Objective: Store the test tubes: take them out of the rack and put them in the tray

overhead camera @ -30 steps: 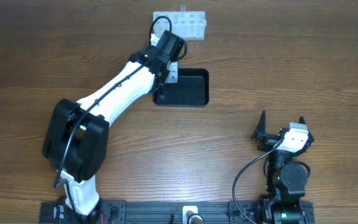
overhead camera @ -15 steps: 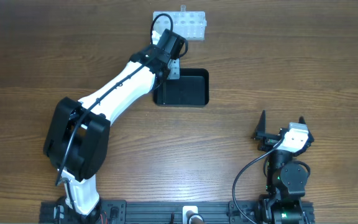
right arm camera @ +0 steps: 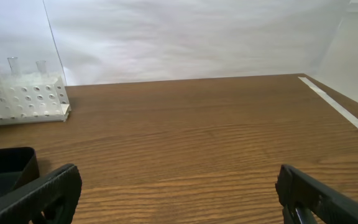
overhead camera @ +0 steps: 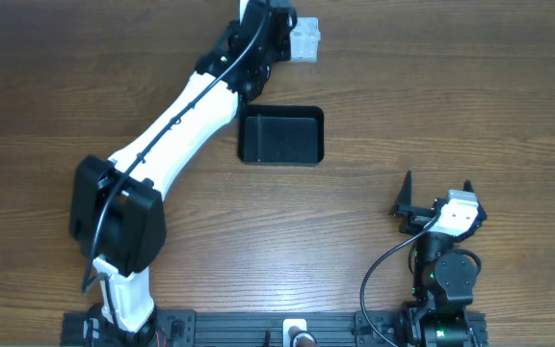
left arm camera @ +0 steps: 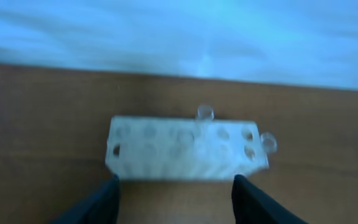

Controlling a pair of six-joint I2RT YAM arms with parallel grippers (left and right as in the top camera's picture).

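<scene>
The white rack sits at the top centre of the overhead frame, on the wooden counter. The left arm stretches diagonally from the lower left up to it, and its wrist covers the rack's left part. The left fingers are spread apart, released and holding nothing. In their own wrist view they hang just short of the rack, one toward each end. Whether they touch it is hard to tell through the blur.

Three test tubes stand upright in the rack. The black tray lies just below the rack in the overhead frame, close to it but apart.

The right fingers rest at the lower right, well apart from both tray and rack. They are likewise spread wide, with nothing between them.
</scene>
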